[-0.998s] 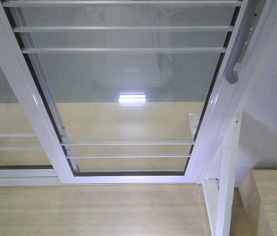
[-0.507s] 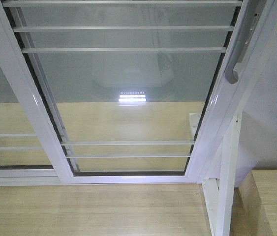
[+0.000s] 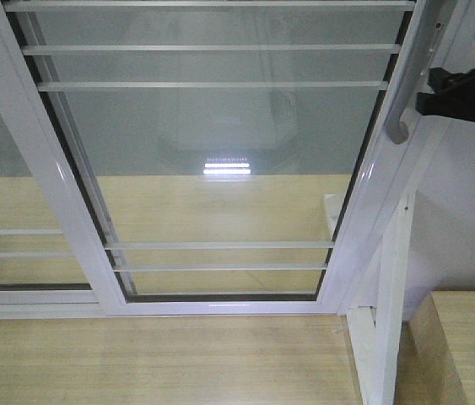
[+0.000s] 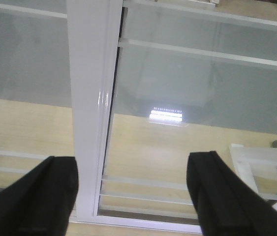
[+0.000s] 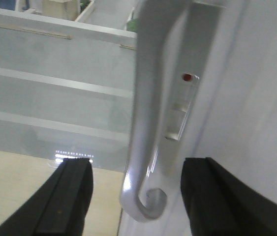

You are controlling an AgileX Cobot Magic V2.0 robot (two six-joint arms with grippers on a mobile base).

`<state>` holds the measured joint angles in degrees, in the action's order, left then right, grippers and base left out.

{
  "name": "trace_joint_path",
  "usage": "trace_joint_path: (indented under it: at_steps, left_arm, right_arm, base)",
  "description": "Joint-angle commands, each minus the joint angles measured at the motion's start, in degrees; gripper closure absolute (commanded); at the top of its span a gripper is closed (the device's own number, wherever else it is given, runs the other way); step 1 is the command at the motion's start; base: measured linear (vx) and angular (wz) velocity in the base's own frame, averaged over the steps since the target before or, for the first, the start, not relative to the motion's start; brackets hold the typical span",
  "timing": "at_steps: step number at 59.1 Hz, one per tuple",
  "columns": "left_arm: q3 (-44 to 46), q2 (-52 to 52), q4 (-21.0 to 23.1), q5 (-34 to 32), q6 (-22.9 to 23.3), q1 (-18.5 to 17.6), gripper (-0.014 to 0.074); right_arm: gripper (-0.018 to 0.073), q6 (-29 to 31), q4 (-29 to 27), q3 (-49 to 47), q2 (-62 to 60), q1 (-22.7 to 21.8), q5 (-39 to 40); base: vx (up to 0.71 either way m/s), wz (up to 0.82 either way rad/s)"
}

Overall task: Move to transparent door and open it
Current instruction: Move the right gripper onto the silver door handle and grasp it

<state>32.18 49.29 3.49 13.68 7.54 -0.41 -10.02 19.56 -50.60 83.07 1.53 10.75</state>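
Right hand [image 5: 136, 164] wide open, empty; the nearer arm. Handle [image 5: 148, 98] of transparent door [image 3: 220, 152] lies just ahead, framed between its fingers [image 5: 69, 196], long axis upright.

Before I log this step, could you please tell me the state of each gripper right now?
Left gripper: open, holding nothing.
Right gripper: open, its fingers either side of the door handle in the wrist view, not gripping it.

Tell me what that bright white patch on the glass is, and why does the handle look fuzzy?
Front view: a striped light reflection on the transparent door. Left wrist view: the same glare, a little sharper. Right wrist view: the grey handle is very close and out of focus.
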Motion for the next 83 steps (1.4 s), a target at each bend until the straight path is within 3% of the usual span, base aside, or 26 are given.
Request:
trace_joint_path:
  at_steps: [1,24,31,44,49,69,83]
  left_arm:
    - [1.59,0.11,0.62,-6.34,0.07,-0.15,0.0019]
    - [1.59,0.11,0.62,-6.81,0.07,-0.15,0.0019]
    - [1.59,0.11,0.62,-6.72,0.07,-0.15,0.0019]
    - [1.59,0.11,0.62,-7.42,0.07,-0.15,0.0019]
    - [1.59,0.11,0.62,-7.67,0.07,-0.15,0.0019]
    - [1.59,0.11,0.62,-7.71,0.07,-0.15,0.0019]
    - [1.59,0.11,0.62,-7.61,0.07,-0.15,0.0019]
  right_arm:
    - [0.0102,-0.48,1.42,-5.67,2.70,1.21,6.60]
    - [0.0118,-0.54,-0.48,-19.71,16.41,1.21,7.18]
    - [0.0203,-0.49,-0.48,-21.76,17.93,1.21,7.18]
    - [0.0471,-0.49,-0.41,-21.79,18.35,1.21,11.04]
    - [0.0510,-0.56,-0.36,-21.79,18.35,1.49,11.56]
    - [0.0482,-0.65,-0.42,-21.79,18.35,5.36,13.16]
    - [0.0386,-0.71,-1.75,-21.79,18.93,10.14,14.12]
  base:
    - [0.00,0.00]
    - [0.00,0.00]
    - [0.00,-0.01]
    - [0.00,0.00]
    - [0.00,0.00]
    - [0.00,0.00]
    - [0.00,0.00]
